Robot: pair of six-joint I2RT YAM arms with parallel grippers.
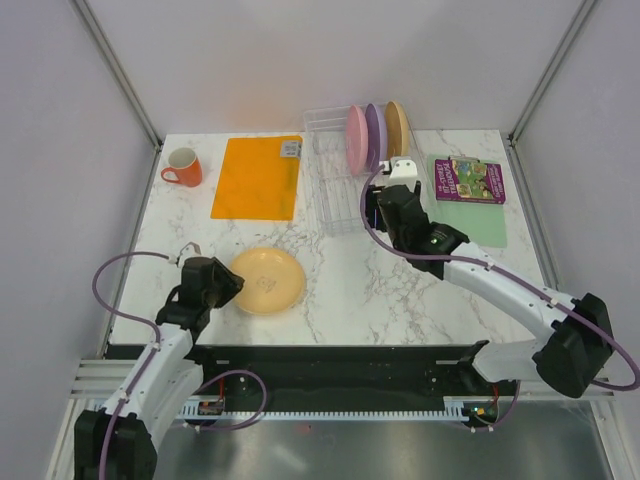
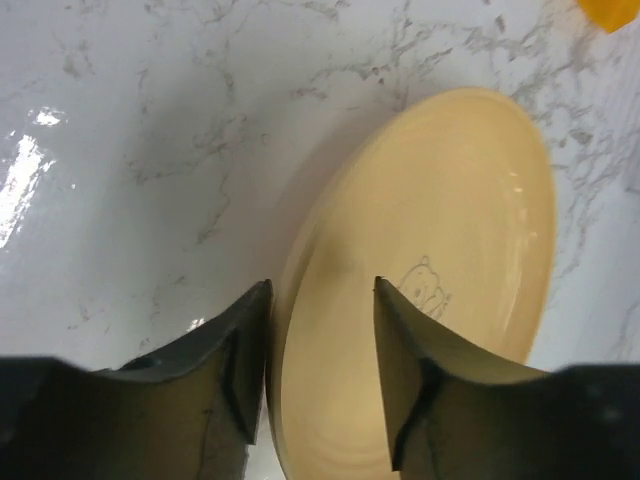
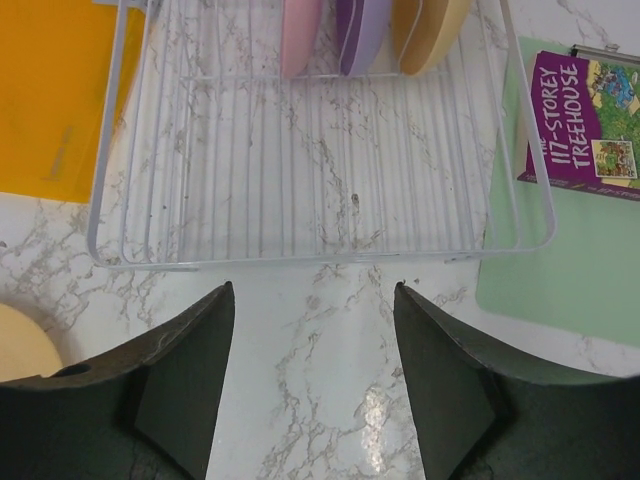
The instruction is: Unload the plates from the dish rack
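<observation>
Lying face-up at counter's (image 1: 340, 285) 7 o'clock: yellow-orange plate (image 1: 268, 280), rim inside spread left hand (image 2: 322, 300). Three other plates (image 1: 374, 135) stand edgewise at dish rack's (image 3: 105, 200) 12 o'clock end; right hand (image 3: 312, 300) spread, empty.

The purple book (image 3: 582, 120), lying on the green mat (image 3: 560, 270) at the right, reads "117-STOREY TREEHOUSE".

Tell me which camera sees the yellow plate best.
The left wrist camera: the yellow plate fills the picture, and you can see a faint little drawing on it, its rim between the left gripper's fingers. The top camera shows it small. The right wrist camera catches only a sliver at the left edge.
</observation>
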